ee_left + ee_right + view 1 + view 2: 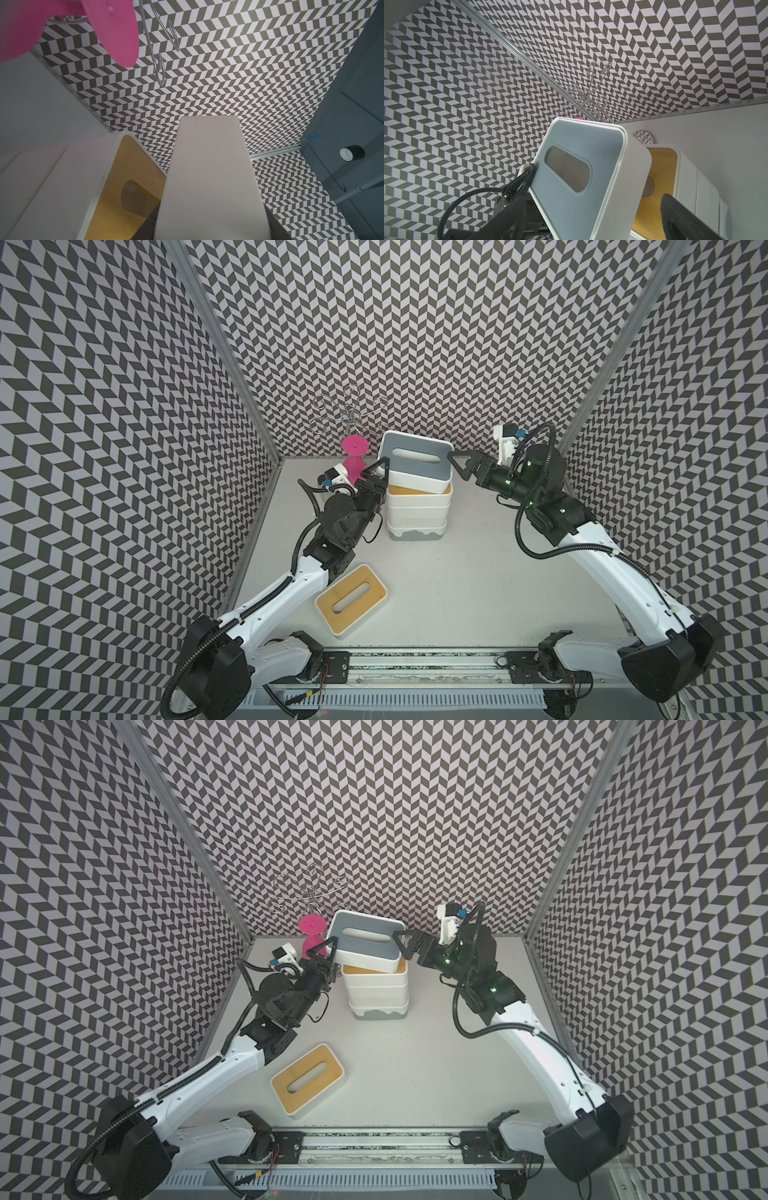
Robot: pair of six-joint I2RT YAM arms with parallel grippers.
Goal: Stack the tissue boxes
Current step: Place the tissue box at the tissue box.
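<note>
Starting at the left arm: it stretches forward from its base, elbow bent, wrist angled in toward the middle. Well back from its hand, near the arm's white forearm, one loose tan-lidded box lies flat on the pale table: a rounded white plastic rectangle with a bamboo top and an oblong slot. Just behind the hand stand a glossy pink hourglass-shaped stand and a thin wire rack with curled loops.

Now the left gripper: it is clamped on the short end of the grey-lidded box, whose smooth white wall fills the lower middle of the left wrist view. The box hangs tilted between the two hands, over the stack.

That stack shows four nested tiers: a grey base, white walls and a tan lid on top. That makes six boxes in all: one loose, one lifted and four stacked.

The right arm reaches in, with its wrist level. The right gripper stands spread wide across the box's other end. One black finger touches the lid edge, while the other finger hangs apart from the box.
</note>
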